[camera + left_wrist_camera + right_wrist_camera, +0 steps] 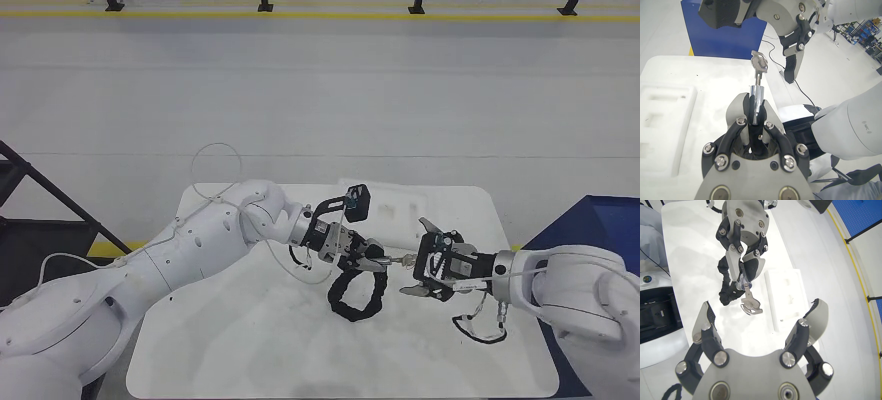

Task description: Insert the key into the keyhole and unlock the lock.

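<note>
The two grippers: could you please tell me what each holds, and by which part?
The left gripper grips the lock by its chrome cylinder, below the keyhole end where the key sits. The right gripper is open and holds nothing.

A short printed mark (866,127), flanked by curved arcs, was seen on the white shell of an arm (851,113). A fragment of dark lettering (864,201) was seen at the edge of a blue panel (855,219); it was cut off and could not be read. No letters or numbers could be made out in the textured stamping on the head of the key (759,61).
</note>
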You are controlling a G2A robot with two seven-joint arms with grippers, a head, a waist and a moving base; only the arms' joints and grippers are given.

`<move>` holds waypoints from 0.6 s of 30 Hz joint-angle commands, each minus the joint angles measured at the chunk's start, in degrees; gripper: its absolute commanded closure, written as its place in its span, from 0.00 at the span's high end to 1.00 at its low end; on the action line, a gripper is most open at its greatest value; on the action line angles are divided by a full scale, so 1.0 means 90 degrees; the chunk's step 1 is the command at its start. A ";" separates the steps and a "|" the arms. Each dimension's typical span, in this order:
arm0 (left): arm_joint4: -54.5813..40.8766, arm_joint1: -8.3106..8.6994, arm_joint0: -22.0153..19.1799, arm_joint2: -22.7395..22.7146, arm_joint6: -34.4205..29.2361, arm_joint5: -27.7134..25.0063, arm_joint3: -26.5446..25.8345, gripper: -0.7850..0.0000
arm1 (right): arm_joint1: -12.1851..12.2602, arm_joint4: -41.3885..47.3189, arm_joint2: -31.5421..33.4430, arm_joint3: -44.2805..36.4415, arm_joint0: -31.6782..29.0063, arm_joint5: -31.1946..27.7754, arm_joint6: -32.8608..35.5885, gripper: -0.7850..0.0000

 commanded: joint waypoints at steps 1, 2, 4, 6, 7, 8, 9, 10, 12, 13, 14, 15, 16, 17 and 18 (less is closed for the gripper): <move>-0.0102 -0.0007 0.0012 0.0000 -0.0075 0.0000 0.0021 0.00 | -0.0004 -0.0271 -0.0046 -0.0080 -0.0066 0.0060 -0.0117 0.56; -0.0143 -0.0009 0.0016 0.0000 -0.0118 0.0000 0.0037 0.00 | -0.0006 -0.0413 -0.0078 -0.0123 -0.0095 0.0078 -0.0157 0.55; -0.0226 -0.0015 0.0021 0.0000 -0.0197 0.0000 0.0056 0.00 | -0.0009 -0.0684 -0.0153 -0.0194 -0.0141 0.0101 -0.0220 0.47; -0.0324 -0.0017 0.0029 -0.0003 -0.0259 0.0000 0.0073 0.00 | -0.0012 -0.0942 -0.0235 -0.0257 -0.0166 0.0130 -0.0231 0.44; -0.0386 -0.0016 0.0038 -0.0006 -0.0291 0.0000 0.0078 0.00 | -0.0016 -0.1023 -0.0280 -0.0280 -0.0176 0.0157 -0.0254 0.44; -0.0441 -0.0014 0.0048 -0.0009 -0.0337 0.0000 0.0103 0.00 | -0.0020 -0.1088 -0.0321 -0.0305 -0.0178 0.0174 -0.0281 0.42; -0.0492 -0.0011 0.0053 -0.0018 -0.0380 0.0000 0.0122 0.00 | -0.0023 -0.1161 -0.0351 -0.0320 -0.0172 0.0194 -0.0299 0.41; -0.0548 -0.0009 0.0067 -0.0027 -0.0423 0.0000 0.0136 0.00 | -0.0026 -0.1237 -0.0381 -0.0338 -0.0167 0.0221 -0.0311 0.39; -0.0648 -0.0006 0.0089 -0.0053 -0.0522 0.0000 0.0148 0.00 | -0.0033 -0.1344 -0.0433 -0.0370 -0.0162 0.0281 -0.0355 0.38; -0.0694 -0.0005 0.0105 -0.0068 -0.0571 0.0000 0.0155 0.00 | -0.0036 -0.1386 -0.0451 -0.0388 -0.0159 0.0307 -0.0379 0.37; -0.0737 -0.0004 0.0116 -0.0087 -0.0626 0.0000 0.0155 0.00 | -0.0038 -0.1413 -0.0469 -0.0396 -0.0162 0.0326 -0.0392 0.36; -0.0783 -0.0004 0.0130 -0.0110 -0.0671 0.0000 0.0155 0.00 | -0.0039 -0.1438 -0.0480 -0.0408 -0.0160 0.0336 -0.0401 0.35; -0.0826 -0.0004 0.0147 -0.0132 -0.0725 0.0000 0.0155 0.00 | -0.0040 -0.1454 -0.0489 -0.0415 -0.0161 0.0344 -0.0408 0.35; -0.0867 -0.0003 0.0162 -0.0157 -0.0779 0.0000 0.0159 0.00 | -0.0041 -0.1463 -0.0495 -0.0424 -0.0163 0.0353 -0.0411 0.34; -0.0920 -0.0003 0.0182 -0.0185 -0.0826 0.0000 0.0157 0.00 | -0.0041 -0.1454 -0.0502 -0.0430 -0.0168 0.0350 -0.0417 0.32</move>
